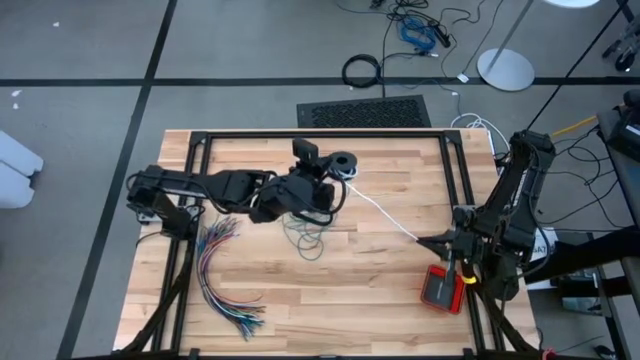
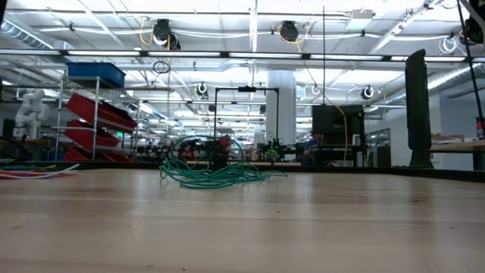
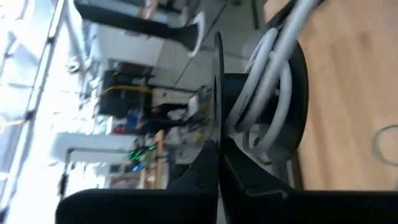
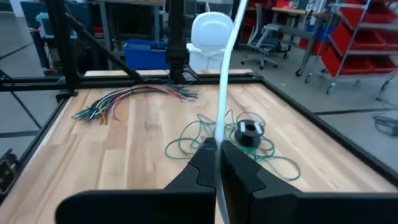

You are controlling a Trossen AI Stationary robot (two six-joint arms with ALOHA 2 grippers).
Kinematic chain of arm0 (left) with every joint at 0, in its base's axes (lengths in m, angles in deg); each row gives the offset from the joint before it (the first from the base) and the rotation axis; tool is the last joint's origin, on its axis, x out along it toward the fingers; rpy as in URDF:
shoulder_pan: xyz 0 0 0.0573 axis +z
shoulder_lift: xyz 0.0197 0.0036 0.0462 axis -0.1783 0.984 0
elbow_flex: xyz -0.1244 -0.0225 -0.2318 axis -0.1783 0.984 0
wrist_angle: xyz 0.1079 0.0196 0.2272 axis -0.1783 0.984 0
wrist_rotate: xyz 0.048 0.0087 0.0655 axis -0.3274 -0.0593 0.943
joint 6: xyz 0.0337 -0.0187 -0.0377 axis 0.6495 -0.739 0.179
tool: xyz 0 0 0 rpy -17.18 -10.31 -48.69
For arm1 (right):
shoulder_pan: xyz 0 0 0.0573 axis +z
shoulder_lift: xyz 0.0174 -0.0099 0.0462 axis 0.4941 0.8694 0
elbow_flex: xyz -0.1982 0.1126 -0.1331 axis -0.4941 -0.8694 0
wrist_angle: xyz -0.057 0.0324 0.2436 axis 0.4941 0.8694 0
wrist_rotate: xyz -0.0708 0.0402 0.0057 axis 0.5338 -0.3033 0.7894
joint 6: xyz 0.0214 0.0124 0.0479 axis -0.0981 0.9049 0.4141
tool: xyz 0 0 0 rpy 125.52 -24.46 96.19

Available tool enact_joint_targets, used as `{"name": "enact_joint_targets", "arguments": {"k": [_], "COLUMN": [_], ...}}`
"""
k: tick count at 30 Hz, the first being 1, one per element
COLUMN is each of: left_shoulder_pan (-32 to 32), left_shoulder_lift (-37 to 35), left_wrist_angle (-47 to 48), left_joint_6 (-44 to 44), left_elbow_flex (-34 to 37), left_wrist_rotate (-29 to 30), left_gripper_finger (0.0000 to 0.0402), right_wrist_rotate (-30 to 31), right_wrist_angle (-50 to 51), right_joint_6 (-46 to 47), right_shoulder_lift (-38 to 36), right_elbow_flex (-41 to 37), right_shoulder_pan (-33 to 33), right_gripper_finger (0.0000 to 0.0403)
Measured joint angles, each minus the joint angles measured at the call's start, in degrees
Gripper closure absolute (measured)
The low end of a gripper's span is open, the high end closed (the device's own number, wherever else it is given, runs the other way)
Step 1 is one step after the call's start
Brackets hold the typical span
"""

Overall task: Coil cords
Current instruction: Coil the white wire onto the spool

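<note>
2 cords noted. Green cord [image 1: 305,238] lies loosely tangled mid-table: light, limp, likely to snag. White cord [image 1: 385,215] runs taut from spool [image 1: 343,162] to right gripper [image 4: 219,148], clamped on it. Left gripper [image 3: 217,146], pinched together, holds the spool. Best grip: near ends.

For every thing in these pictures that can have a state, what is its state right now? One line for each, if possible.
Left gripper: shut, at the black spool.
Right gripper: shut on the white cord.
White cord: stretched straight from spool to right gripper.
Black spool: held up off the table by the left gripper, white cord wound on it.
Green cord: loose tangle on the table, not coiled.
Coloured wires: lying fanned out, untouched.
</note>
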Motion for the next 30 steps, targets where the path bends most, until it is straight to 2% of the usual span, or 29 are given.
{"name": "enact_joint_targets", "arguments": {"k": [9,16,24,30], "left_shoulder_pan": [-1.2,-2.9,-4.4,-4.7], "left_shoulder_lift": [-0.1,-0.6,-2.1,-2.8], "left_wrist_angle": [4.6,3.3,0.4,0.4], "left_joint_6": [-5.5,-7.5,-8.8,-13.2], "left_elbow_flex": [0.0,0.0,0.0,0.0], "left_wrist_rotate": [-1.7,-5.3,-7.6,-13.1], "left_gripper_finger": [0.0401,0.0401,0.0401,0.0401], "right_wrist_rotate": [0.8,0.1,-5.2,-4.9], "right_wrist_angle": [1.8,10.3,22.3,24.5], "right_joint_6": [-0.7,6.8,17.0,17.8], "right_shoulder_lift": [-0.3,-0.8,-0.8,-0.8], "right_elbow_flex": [0.0,0.0,0.0,0.0], "right_shoulder_pan": [-3.3,-8.8,-15.5,-18.6], "right_gripper_finger": [0.0403,0.0403,0.0403,0.0403]}}
